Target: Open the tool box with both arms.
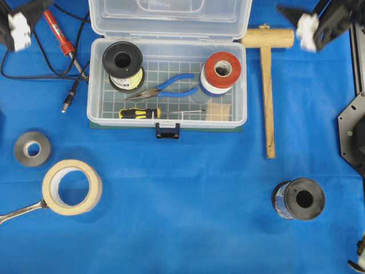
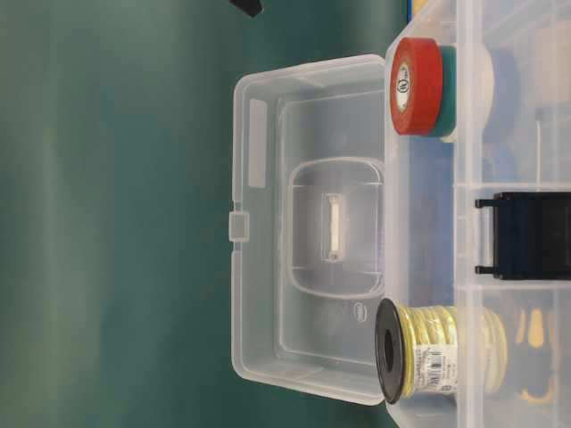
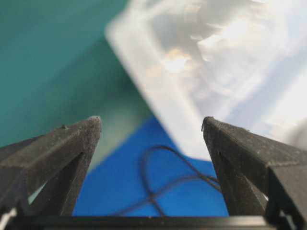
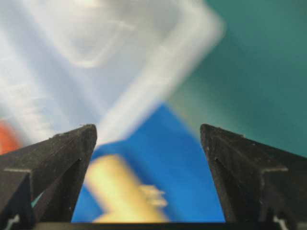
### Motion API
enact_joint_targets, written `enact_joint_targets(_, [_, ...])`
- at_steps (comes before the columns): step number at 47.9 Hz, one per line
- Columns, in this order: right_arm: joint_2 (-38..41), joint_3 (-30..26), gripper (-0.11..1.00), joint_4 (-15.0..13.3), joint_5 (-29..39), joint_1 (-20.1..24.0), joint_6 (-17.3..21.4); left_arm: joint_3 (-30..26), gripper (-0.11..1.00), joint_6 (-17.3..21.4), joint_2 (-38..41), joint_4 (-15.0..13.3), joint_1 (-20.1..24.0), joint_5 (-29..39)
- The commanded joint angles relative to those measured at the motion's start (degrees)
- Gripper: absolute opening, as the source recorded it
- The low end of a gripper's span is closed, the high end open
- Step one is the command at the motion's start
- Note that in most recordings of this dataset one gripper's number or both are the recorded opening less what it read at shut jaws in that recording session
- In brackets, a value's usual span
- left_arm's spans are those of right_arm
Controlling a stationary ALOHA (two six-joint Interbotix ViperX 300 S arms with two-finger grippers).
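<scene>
Near edge: masking tape roll (image 1: 72,186), black spool (image 1: 299,199), loose on the blue cloth. Centre: tool box (image 1: 166,121), lid swung fully back, contents exposed. Far corners: left gripper (image 3: 151,125) and right gripper (image 4: 148,129), both spread apart, empty, probably clearing off; blurred and partly cropped overhead.

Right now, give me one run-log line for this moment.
tool box: lid open | left gripper: open, empty | right gripper: open, empty | both clear of box
</scene>
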Motion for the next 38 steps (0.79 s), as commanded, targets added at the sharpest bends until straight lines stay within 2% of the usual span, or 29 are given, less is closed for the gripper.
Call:
enact_joint_targets(1, [-1.1, -0.3, 0.86, 0.4, 0.7, 5.3, 0.2, -0.1, 0.91, -0.2, -2.4, 0.1, -4.8, 2.5])
enact_joint_targets(11, [-1.8, 0.2, 0.86, 0.4, 2.3, 18.9, 0.2, 0.4, 0.91, -0.3, -8.0, 0.1, -18.5, 9.5])
enact_joint_targets(17, [-1.5, 0.2, 0.86, 0.4, 2.7, 24.6, 0.2, 0.6, 0.91, -0.1, -9.2, 0.1, -25.9, 10.9])
enact_joint_targets(21, [-1.1, 0.2, 0.86, 0.5, 3.3, 27.4, 0.2, 0.7, 0.91, -0.1, -8.8, 0.1, -29.4, 11.0])
enact_joint_targets(27, [-0.2, 0.2, 0.86, 0.4, 3.6, 29.6, 0.2, 0.9, 0.91, 0.0, -7.8, 0.1, -32.6, 10.7])
enact_joint_targets(38, [-1.3, 0.4, 0.86, 0.0, 4.4, 29.6, -0.2, 1.0, 0.91, -0.2, -9.1, 0.1, -32.9, 11.7])
